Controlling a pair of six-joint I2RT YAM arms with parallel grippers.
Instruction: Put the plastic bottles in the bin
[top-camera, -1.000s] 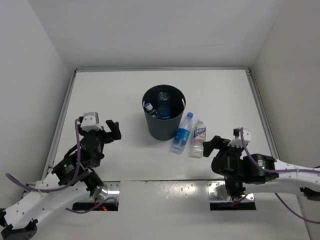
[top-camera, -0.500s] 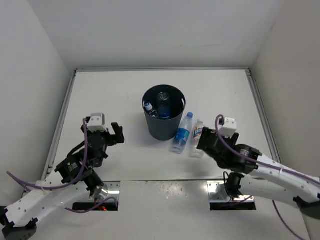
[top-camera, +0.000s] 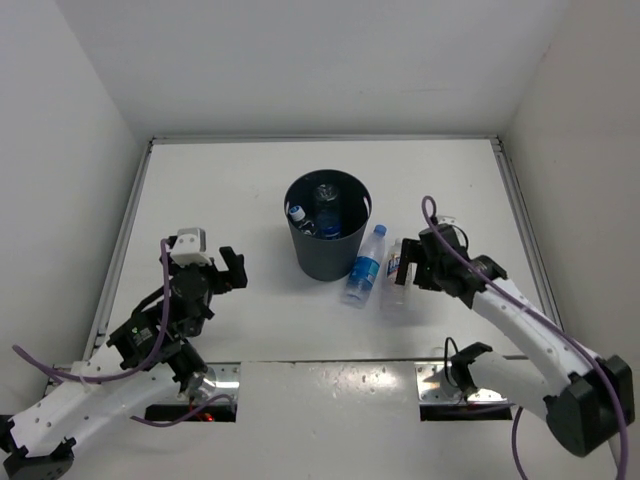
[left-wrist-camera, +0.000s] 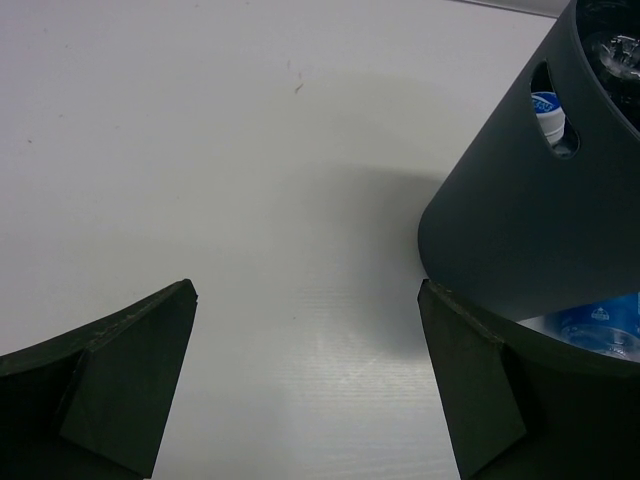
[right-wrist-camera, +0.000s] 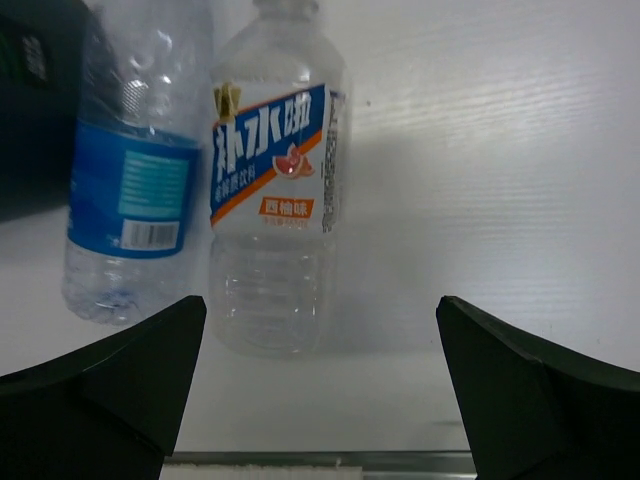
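The dark bin (top-camera: 325, 258) stands mid-table with two bottles inside, one blue-labelled (top-camera: 330, 222). A blue-labelled bottle (top-camera: 364, 265) lies against the bin's right side. A white-blue labelled bottle (top-camera: 394, 285) lies just right of it. My right gripper (top-camera: 408, 265) is open and hovers over that bottle. The right wrist view shows this bottle (right-wrist-camera: 275, 200) and the blue-labelled one (right-wrist-camera: 130, 190) ahead of the open right gripper (right-wrist-camera: 320, 400). My left gripper (top-camera: 232, 268) is open and empty left of the bin (left-wrist-camera: 530, 220), seen also in the left wrist view (left-wrist-camera: 305, 390).
White walls enclose the table on three sides, with a metal rail (top-camera: 525, 230) along the right edge. Two mounting plates (top-camera: 455, 385) sit at the near edge. A bottle cap (left-wrist-camera: 545, 105) shows through a rim notch of the bin.
My right arm has turned and come lower over the white-blue labelled bottle. My left gripper shifted slightly. The bottles and bin have not moved.
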